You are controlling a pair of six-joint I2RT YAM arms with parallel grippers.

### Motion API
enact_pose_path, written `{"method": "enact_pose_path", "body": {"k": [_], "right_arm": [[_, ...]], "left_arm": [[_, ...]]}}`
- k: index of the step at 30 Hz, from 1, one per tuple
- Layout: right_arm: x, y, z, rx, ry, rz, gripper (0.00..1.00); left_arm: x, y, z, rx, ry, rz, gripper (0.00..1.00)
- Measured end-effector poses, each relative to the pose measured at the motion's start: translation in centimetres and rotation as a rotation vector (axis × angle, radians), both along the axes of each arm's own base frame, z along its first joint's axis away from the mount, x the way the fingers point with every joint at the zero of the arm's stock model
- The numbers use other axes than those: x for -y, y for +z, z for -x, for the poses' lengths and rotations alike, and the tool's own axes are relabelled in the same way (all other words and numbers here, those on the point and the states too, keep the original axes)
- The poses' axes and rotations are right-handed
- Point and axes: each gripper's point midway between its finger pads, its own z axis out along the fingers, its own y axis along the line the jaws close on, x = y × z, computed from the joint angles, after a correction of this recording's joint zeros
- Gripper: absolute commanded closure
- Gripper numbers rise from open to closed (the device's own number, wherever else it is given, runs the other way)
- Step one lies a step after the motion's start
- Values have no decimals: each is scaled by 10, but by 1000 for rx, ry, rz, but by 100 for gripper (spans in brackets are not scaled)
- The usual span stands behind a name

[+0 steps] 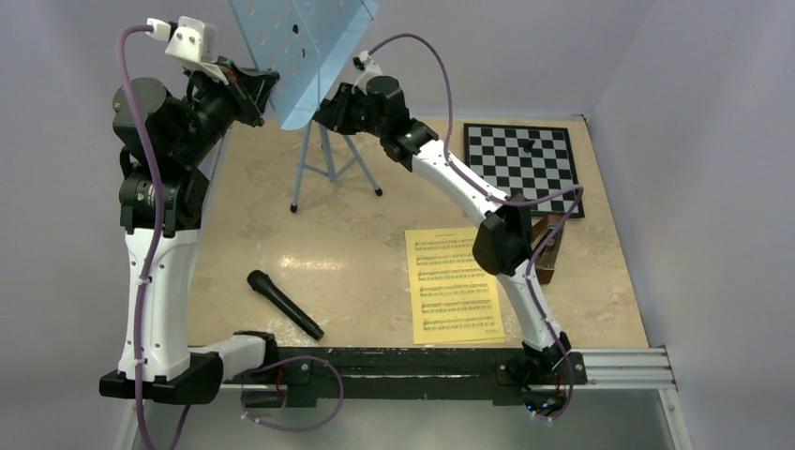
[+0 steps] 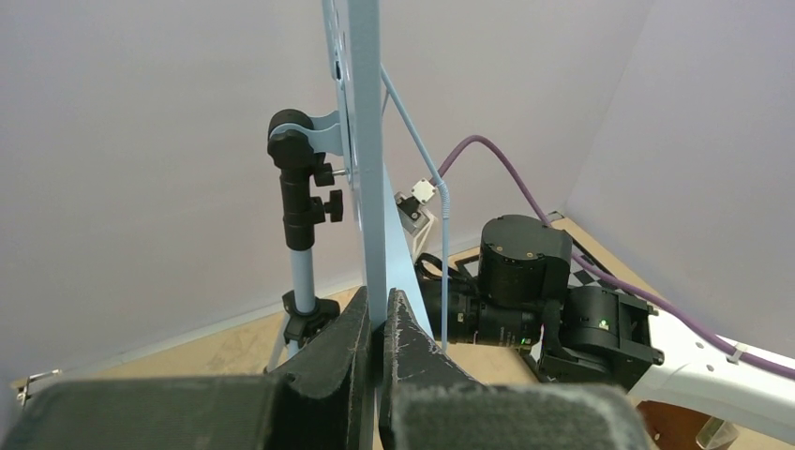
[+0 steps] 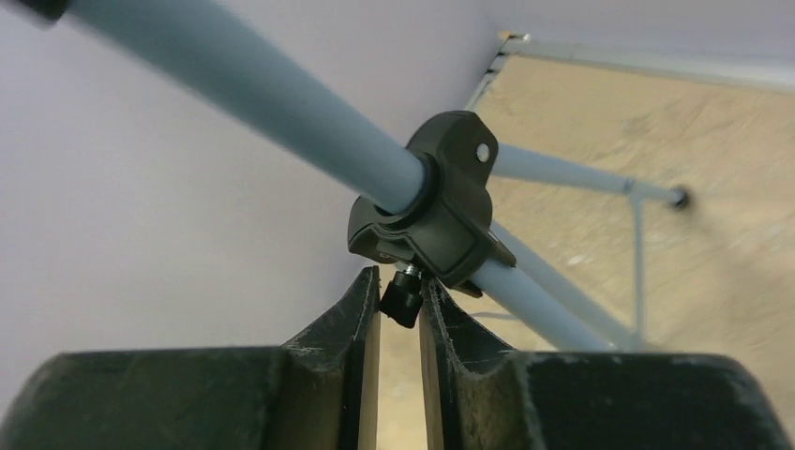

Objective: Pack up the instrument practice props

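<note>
Your top view looks down from behind the bases over the beige marbled tabletop [image 1: 356, 253]. Both wrist views crowd the light-blue tripod music stand [image 1: 305, 52], shared by all three: left up its tray, right under its pole.

A robot lab cell: plain lilac walls [image 1: 656, 75] enclose a tabletop [image 1: 347, 253] with two rail-mounted arms [image 1: 159, 281].
</note>
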Motion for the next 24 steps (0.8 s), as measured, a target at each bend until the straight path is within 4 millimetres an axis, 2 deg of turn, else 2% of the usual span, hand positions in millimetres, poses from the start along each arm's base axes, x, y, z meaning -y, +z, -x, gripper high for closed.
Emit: {"method": "enact_pose_path", "body": {"k": [7, 15, 17, 20, 23, 24], "right_arm": [[-4, -5, -1, 400, 44, 285, 87], [-3, -6, -6, 953, 44, 570, 83], [-2, -5, -10, 1089, 28, 643, 73], [-4, -6, -10, 1226, 8, 720, 48], [-8, -10, -3, 1316, -7, 746, 33], [-8, -13, 2, 1336, -6, 749, 31]], "left_arm": [[-4, 2, 3, -6, 22, 19, 100], [-9, -1, 0, -7, 50, 23, 100], [-6, -4, -2, -14, 39, 21, 100], [-6, -4, -3, -13, 37, 20, 100], [-6, -5, -3, -14, 35, 20, 100], [-6, -5, -3, -14, 34, 20, 100]]}}
